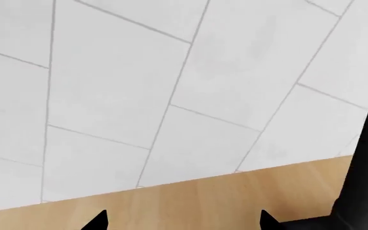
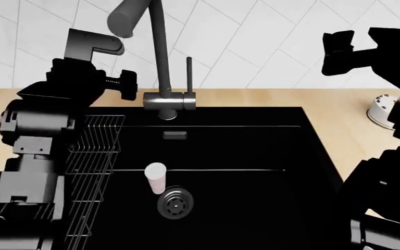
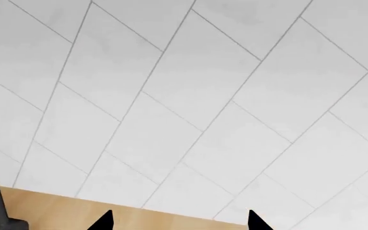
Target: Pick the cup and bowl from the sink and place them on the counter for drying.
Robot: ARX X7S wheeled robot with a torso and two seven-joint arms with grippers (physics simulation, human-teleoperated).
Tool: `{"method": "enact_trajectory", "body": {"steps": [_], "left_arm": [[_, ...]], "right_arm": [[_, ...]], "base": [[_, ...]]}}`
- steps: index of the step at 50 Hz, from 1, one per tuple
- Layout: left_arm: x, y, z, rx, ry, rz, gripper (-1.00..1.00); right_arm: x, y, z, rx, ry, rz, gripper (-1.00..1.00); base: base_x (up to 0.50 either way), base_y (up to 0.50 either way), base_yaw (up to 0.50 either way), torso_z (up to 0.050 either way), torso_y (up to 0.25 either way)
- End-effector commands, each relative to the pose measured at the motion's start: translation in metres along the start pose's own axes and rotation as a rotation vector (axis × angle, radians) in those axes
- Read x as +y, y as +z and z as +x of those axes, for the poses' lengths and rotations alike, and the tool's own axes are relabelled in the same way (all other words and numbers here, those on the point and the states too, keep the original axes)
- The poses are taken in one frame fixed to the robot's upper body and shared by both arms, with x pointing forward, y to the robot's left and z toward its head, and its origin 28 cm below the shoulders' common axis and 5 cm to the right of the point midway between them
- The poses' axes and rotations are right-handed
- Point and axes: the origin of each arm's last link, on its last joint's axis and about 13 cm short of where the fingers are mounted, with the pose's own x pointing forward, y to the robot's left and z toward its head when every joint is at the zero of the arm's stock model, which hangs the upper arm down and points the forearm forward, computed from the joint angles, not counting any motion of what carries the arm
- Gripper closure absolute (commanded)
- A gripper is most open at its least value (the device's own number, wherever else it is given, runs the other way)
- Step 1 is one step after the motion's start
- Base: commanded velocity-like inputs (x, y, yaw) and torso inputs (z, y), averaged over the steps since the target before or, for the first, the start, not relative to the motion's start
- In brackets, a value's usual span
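A: Looking down from the head view, how much room is around the sink (image 2: 255, 156)?

B: The black basin fills most of the middle of the tabletop (image 2: 356, 135). Bare beige wood runs along the far edge by the tiled wall (image 2: 255, 36) and down the right side. A wire rack (image 2: 92, 172) sits along the basin's left side, with the left arm's bulk over it.

A: Where is the cup (image 2: 155, 177)?

B: One cup, standing upright inside the basin, its long axis vertical and open mouth up. It is just beside the round metal drain (image 2: 175, 203), on the drain's far-left side, with open black floor to its right.

A: The bowl?

B: I cannot make out a plain bowl. A white round thing with red dots (image 2: 380, 110) sits near the tabletop's right edge, partly hidden by the right arm.

A: And the faucet (image 2: 160, 62)?

B: One, tall and dark, at the basin's far edge.

A: The tools?

B: Left tool (image 1: 182, 221): two tips spread apart, nothing between them, raised over the far edge and facing the wall. Right tool (image 3: 180, 220): tips likewise apart and empty, also held high and facing the tiles.
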Motion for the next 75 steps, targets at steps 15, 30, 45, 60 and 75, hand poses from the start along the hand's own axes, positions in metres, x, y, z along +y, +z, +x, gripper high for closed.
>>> {"method": "enact_trajectory", "body": {"steps": [15, 30, 45, 60, 75], "left_arm": [[-0.014, 0.025, -0.075, 0.101, -0.211, 0.193, -1.0], [-0.022, 0.003, -0.076, 0.162, -0.214, 0.19, -1.0], [-0.043, 0.003, -0.09, 0.15, -0.319, 0.253, -1.0], [-0.072, 0.003, -0.097, 0.205, -0.494, 0.381, -1.0], [-0.079, 0.01, -0.09, 0.334, -0.55, 0.487, -1.0]], "right_arm": [[0.008, -0.001, 0.009, 0.001, 0.029, -0.014, -1.0], [0.007, 0.003, 0.005, -0.018, 0.027, -0.012, -1.0], [0.008, 0.0, 0.004, -0.012, 0.029, -0.013, -1.0], [0.006, -0.005, 0.002, 0.001, 0.02, -0.031, -1.0], [0.005, -0.009, -0.001, 0.02, 0.016, -0.04, -1.0]], "base": [[0.0, 0.0, 0.0, 0.0, 0.0], [0.0, 0.0, 0.0, 0.0, 0.0], [0.0, 0.0, 0.0, 0.0, 0.0], [0.0, 0.0, 0.0, 0.0, 0.0], [0.0, 0.0, 0.0, 0.0, 0.0]]}}
